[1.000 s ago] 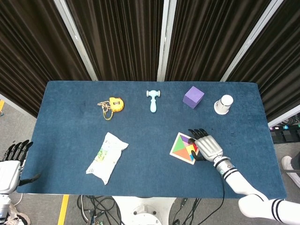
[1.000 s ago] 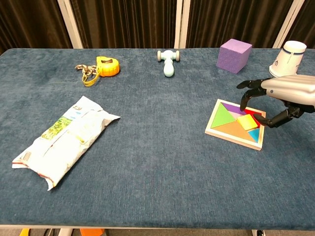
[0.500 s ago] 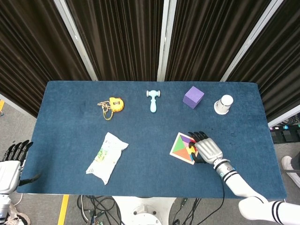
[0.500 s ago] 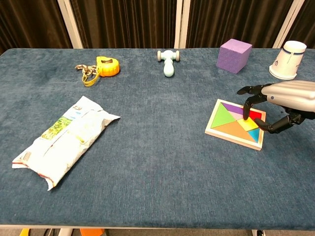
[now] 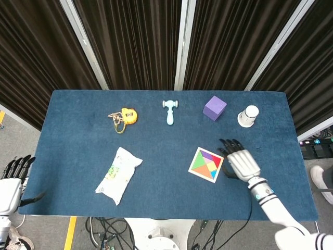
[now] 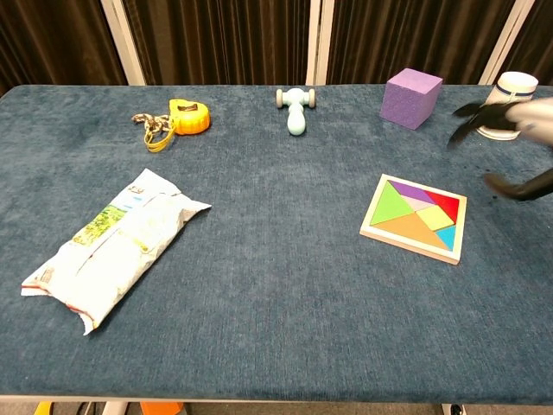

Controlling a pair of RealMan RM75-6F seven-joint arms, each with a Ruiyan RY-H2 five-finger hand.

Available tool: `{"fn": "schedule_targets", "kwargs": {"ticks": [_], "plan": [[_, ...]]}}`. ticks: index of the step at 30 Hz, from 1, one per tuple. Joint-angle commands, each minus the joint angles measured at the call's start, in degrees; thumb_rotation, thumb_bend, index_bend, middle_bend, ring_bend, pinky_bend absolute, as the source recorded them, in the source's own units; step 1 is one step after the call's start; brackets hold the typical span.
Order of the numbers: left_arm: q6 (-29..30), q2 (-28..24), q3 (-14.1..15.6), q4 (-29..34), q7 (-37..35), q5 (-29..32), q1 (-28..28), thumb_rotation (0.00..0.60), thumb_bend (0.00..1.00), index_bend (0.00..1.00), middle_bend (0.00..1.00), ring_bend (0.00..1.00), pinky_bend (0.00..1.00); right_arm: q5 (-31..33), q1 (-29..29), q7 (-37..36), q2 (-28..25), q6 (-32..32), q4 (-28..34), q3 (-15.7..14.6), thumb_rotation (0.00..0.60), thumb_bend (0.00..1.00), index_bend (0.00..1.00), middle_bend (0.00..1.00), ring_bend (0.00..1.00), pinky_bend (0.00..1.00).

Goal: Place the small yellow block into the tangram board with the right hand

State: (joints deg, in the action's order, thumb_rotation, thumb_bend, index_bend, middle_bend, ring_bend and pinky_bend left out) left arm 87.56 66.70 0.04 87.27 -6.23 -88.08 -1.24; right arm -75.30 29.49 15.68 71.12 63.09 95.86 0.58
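Note:
The tangram board [image 6: 415,218] [image 5: 206,164] lies flat on the blue table, right of centre. The small yellow block [image 6: 435,216] [image 5: 212,166] sits flush in it among the green, orange, purple, red and blue pieces. My right hand [image 5: 241,163] [image 6: 517,147] hovers just right of the board, fingers spread, holding nothing and clear of the pieces. My left hand [image 5: 13,179] hangs off the table's left edge, fingers apart and empty; the chest view does not show it.
A purple cube [image 6: 412,98] and a white paper cup [image 6: 510,97] stand at the back right, close behind my right hand. A light-blue toy hammer [image 6: 295,108], a yellow tape measure [image 6: 183,118] and a white snack bag [image 6: 112,245] lie further left.
My right hand has lifted off the board and drawn away to the right, leaving the yellow block seated in it. The left hand has not moved.

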Motion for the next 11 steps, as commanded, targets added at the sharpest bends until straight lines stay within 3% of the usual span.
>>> {"fn": "schedule_targets", "kwargs": {"ticks": [1,5,11], "plan": [[0.4,-0.2,-0.2,0.4,0.2,-0.2,0.0,0.6,0.0,0.08,0.03,0.0,0.04,-8.8,-11.8,-1.6,-4.1,18.5,0.7,-4.1,0.562,0.25,0.0,0.0,0.0,0.0],[0.9,-0.3,-0.5,0.7,0.8,-0.5,-0.1,0.6,0.0,0.08,0.03,0.0,0.04,-10.3,-20.6,-4.9,-3.2,28.8,-4.9,-6.5,0.593,0.22,0.0,0.0,0.0,0.0],[1.0,-0.8,-0.7,1.7,2.1,-0.6,-0.3,0.6,0.0,0.08,0.03,0.0,0.04,-9.2,-25.2,-8.3,-2.3,31.6,-10.1,-6.3,0.596,0.22,0.0,0.0,0.0,0.0]]}}
